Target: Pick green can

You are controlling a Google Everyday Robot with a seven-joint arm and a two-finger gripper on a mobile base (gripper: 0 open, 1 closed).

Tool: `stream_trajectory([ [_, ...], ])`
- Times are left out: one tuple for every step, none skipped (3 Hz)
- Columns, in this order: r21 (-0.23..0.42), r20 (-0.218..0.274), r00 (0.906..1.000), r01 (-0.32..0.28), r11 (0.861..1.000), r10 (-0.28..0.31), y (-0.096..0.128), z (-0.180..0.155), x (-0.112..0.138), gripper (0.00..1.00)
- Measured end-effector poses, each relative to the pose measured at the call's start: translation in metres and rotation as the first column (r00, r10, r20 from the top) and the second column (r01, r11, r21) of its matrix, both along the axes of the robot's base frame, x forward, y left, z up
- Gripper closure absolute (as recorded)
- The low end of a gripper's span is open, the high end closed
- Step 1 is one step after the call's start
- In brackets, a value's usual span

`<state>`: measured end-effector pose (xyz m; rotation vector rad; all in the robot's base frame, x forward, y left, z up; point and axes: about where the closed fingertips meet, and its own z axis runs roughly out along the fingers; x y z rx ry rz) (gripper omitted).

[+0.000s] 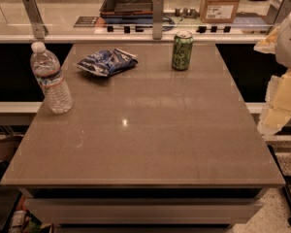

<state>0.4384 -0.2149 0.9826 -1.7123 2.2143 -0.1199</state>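
Since claw (279,106) hangs off table (150,144) right edge, well apart from can (182,51), reach seems not begun; claw state: open. Can upright near table far edge, unobstructed, likely suiting side grasp.

The robot's arm (290,38) comes in at the three o'clock edge of the view, its pale, bulky upper part near two o'clock. From there it slopes down and inward to the hand (273,114), which hangs near three o'clock.
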Motion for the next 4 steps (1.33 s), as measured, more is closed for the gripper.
stream_trajectory([
  [0.000, 0.000, 1.0000, 0.000, 1.000, 0.000, 0.000, 0.000, 0.000, 0.00],
  [0.018, 0.021, 0.9998, -0.002, 1.000, 0.001, 0.001, 0.003, 0.008, 0.00],
  [0.087, 0.069, 0.9973, 0.021, 0.996, -0.027, 0.000, 0.005, 0.035, 0.00],
  [0.231, 0.115, 0.9858, 0.093, 0.969, -0.122, -0.003, -0.001, 0.072, 0.00],
])
